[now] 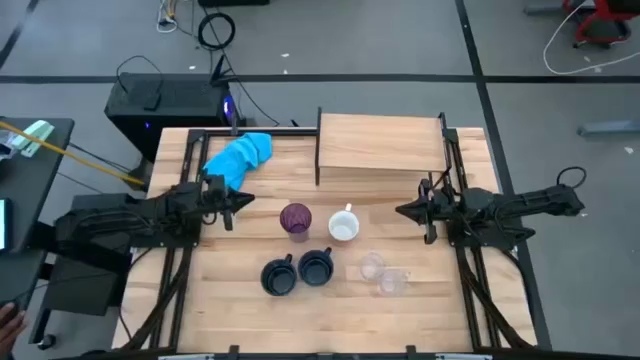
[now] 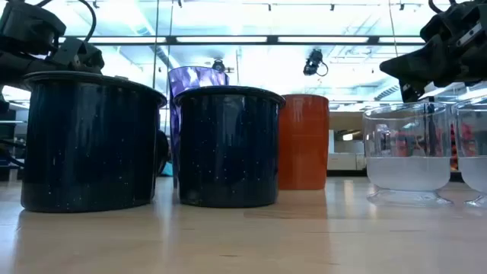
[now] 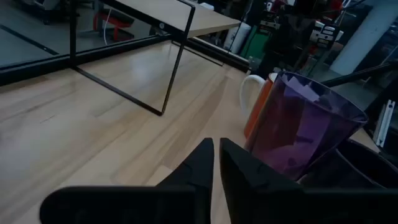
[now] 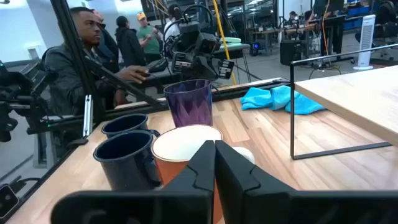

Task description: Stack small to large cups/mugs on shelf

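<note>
The cups stand on their bases on the table in front of the shelf (image 1: 380, 143). They are a purple tumbler (image 1: 296, 220), an orange mug with a white inside (image 1: 343, 226), two navy mugs (image 1: 278, 277) (image 1: 316, 267) and two clear cups (image 1: 372, 266) (image 1: 392, 282). My left gripper (image 1: 245, 200) is shut and empty, to the left of the tumbler (image 3: 305, 130). My right gripper (image 1: 400, 210) is shut and empty, to the right of the orange mug (image 4: 183, 146). Both hover above the table.
A bright blue cloth (image 1: 240, 155) lies at the far left, beside the shelf's black uprights (image 3: 174, 68). Black frame rails run along both table sides. Several people are beyond the table's left side (image 4: 81, 56). There is bare wood between the cups and the shelf.
</note>
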